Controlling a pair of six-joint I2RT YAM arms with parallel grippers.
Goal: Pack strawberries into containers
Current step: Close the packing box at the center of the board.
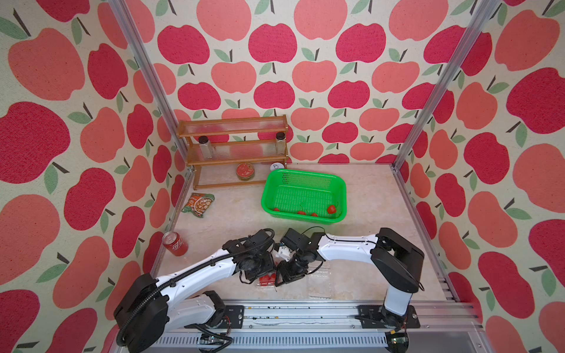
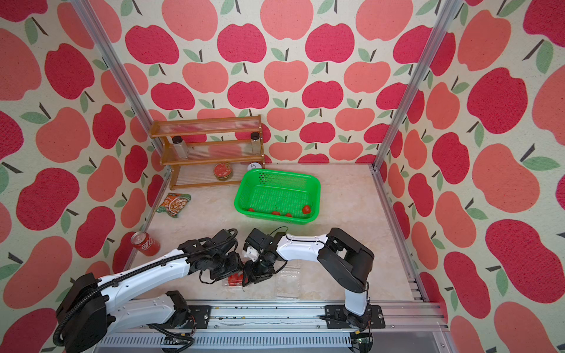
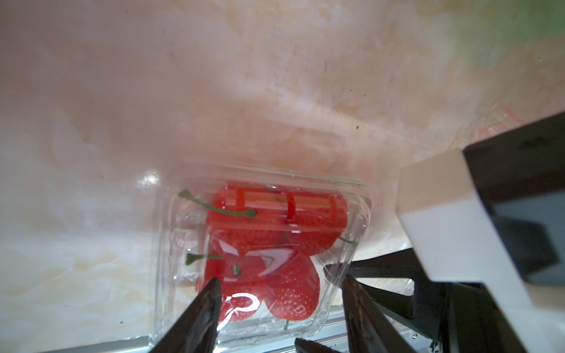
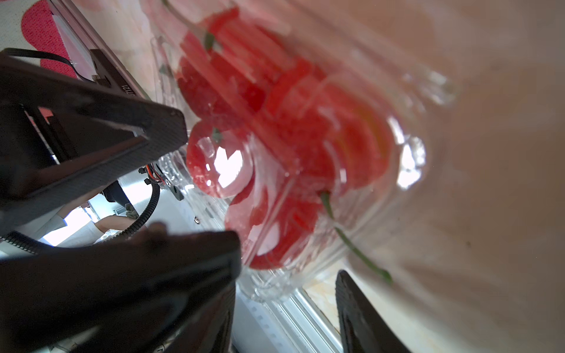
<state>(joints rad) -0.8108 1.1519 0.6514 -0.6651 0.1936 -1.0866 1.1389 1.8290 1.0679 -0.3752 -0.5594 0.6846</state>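
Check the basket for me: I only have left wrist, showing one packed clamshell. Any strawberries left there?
Observer: Four strawberries lie in the green basket, along its near wall.
Operator: Where do they go next?
Observer: A second clamshell lies just right of the packed clamshell; no red shows in it.
Operator: Other red clutter?
Observer: A red soda can by the table's left edge.

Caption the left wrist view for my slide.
Left gripper, jaws apart, poised at a clear clamshell container packed with red strawberries on the pale tabletop.
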